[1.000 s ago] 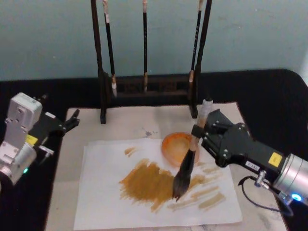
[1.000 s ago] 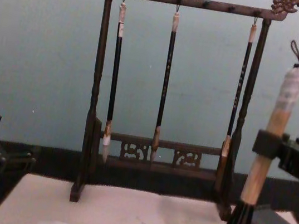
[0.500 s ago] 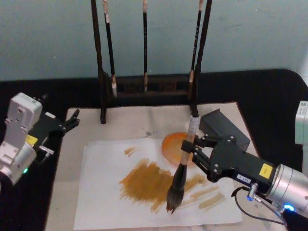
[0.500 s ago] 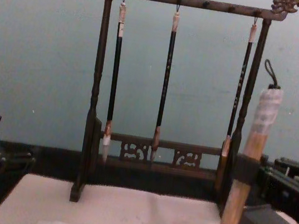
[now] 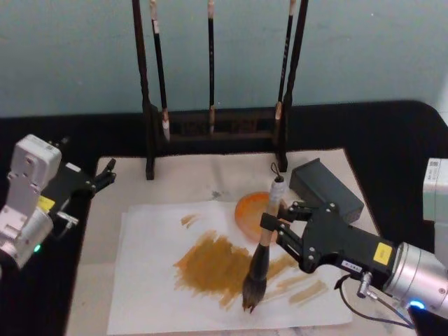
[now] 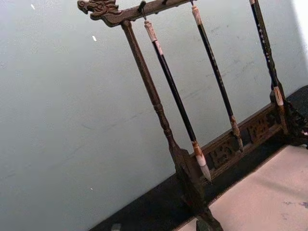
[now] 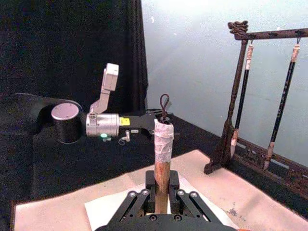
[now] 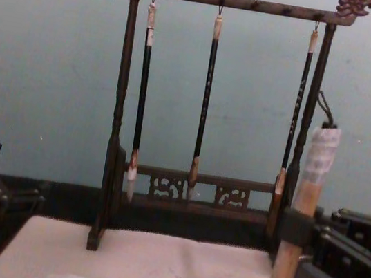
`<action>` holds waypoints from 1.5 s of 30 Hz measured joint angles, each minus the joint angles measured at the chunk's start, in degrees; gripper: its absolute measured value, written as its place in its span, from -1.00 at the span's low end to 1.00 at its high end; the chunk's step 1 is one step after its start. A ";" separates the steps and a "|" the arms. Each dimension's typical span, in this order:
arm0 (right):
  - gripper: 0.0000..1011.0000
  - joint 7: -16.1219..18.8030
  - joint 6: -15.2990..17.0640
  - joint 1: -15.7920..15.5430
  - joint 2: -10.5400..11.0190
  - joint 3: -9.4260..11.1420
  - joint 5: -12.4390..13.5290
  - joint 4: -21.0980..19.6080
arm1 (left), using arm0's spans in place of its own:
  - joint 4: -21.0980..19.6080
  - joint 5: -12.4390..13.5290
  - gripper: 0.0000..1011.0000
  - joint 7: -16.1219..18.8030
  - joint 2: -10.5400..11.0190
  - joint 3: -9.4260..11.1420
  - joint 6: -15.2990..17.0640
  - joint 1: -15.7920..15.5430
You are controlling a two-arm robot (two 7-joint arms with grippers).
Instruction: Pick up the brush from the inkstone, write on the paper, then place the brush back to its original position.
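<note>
My right gripper (image 5: 269, 224) is shut on the tan handle of the brush (image 5: 254, 276). The brush stands nearly upright, its dark wet tuft touching the paper (image 5: 147, 280) at the lower edge of a wide brown smear. The white-wrapped end with its loop points up, as the right wrist view's brush (image 7: 162, 144) and the chest view's brush (image 8: 312, 172) show. The dark grey block of the inkstone (image 5: 325, 187) lies on the mat behind the gripper. My left gripper (image 5: 103, 175) hangs open and idle off the mat's left edge.
A round orange dish (image 5: 253, 210) sits at the paper's far edge, just behind the brush. A dark wooden rack (image 5: 210, 129) with three thin hanging brushes stands at the back of the cream felt mat (image 5: 189, 175). Black cloth surrounds the mat.
My right gripper has carried the brush leftward and toward the paper's near edge. The handle has come more upright and the tuft tip now rests lower on the brown smear. The left arm is unchanged.
</note>
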 joint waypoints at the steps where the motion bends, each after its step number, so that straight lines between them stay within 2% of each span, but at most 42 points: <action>1: -0.68 0.15 -0.13 0.18 -0.16 -0.07 -0.16 0.28 | 0.00 0.00 1.00 0.00 0.00 0.00 0.00 -0.01; 10: -0.68 0.58 -0.33 0.70 -0.64 -0.29 -0.51 1.00 | 0.00 0.00 1.00 0.00 0.00 0.00 0.00 0.00; 18: -0.68 0.51 -0.45 -0.17 -0.06 0.07 -0.80 0.19 | 0.00 0.00 1.00 0.00 0.00 0.00 0.00 0.00; 30: -0.68 -0.82 -0.63 -3.32 1.67 2.06 -1.49 -2.28 | 0.00 0.00 1.00 0.00 0.00 0.00 0.00 0.00; 45: -0.68 -2.37 -0.66 -6.04 2.28 4.70 -2.26 -3.33 | 0.00 0.00 1.00 0.00 0.00 0.00 0.00 0.00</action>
